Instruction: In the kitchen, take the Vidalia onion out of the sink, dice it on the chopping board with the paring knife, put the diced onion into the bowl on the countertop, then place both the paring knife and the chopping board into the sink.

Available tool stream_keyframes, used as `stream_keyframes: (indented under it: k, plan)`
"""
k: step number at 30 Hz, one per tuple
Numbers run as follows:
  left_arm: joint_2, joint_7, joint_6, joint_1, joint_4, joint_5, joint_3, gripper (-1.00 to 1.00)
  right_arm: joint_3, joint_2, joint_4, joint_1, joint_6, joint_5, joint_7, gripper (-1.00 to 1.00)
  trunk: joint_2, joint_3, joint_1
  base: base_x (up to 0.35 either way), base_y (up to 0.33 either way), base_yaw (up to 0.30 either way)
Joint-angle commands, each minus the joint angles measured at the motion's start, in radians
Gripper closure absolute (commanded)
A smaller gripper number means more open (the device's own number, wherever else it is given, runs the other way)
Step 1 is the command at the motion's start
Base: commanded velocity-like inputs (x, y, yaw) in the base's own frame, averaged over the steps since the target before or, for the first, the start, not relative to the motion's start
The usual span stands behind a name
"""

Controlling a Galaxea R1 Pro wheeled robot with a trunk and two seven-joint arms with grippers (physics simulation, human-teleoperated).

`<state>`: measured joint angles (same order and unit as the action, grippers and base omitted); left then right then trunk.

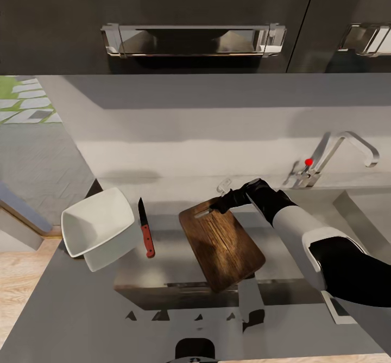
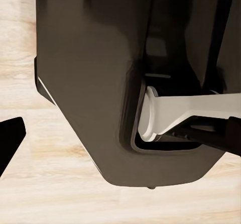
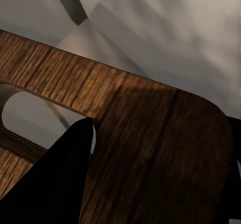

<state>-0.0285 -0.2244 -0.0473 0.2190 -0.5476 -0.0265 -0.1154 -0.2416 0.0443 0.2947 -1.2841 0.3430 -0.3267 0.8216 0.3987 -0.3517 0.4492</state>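
Head view first: chopping board (image 1: 222, 246) lies slantwise on the grey worktop (image 1: 65, 309), its handle slot at the far end. The right tool (image 1: 221, 204) sits at that slotted end, its dark fingers at the board's far edge; they look closed on the edge by the slot, though the grip itself is small and dark from here. Left of the board, apart from it, the paring knife (image 1: 145, 228) lies flat with its red handle toward the robot and its dark blade pointing away. Further left, near the knife, the white bowl (image 1: 98, 230) stands at the worktop's end. At the right, the chrome tap (image 1: 331, 157) with a red dot rises behind the sink (image 1: 361, 211), whose basin is partly covered by the right arm.

Left wrist view: a dark robot body part and a white link over pale wooden floor (image 2: 60, 184); two dark fingertips (image 2: 11, 138) of the left tool jut in, one at each side edge, wide apart.

Right wrist view: the board's wood grain (image 3: 150, 148) is very close, with the oval slot (image 3: 35, 118) beside one dark finger (image 3: 55, 184) lying against the board's face.
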Motion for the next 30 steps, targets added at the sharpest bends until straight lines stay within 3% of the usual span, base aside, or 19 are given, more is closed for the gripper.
stream_keyframes:
  k: [1, 30]
  plan:
    - [-0.001, -0.009, 0.001, 0.0, -0.002, -0.003, -0.007, -1.0, -0.019, 0.0, -0.016, 0.0, 0.002, -0.025, 0.004, 1.0, 0.001, -0.001, 0.001, 0.0, 0.0, 0.0]
    - [-0.001, -0.009, 0.001, 0.0, -0.002, -0.002, -0.007, -1.0, -0.019, 0.002, -0.014, 0.0, 0.002, -0.025, 0.005, 1.0, 0.001, 0.042, 0.001, 0.0, 0.0, 0.0]
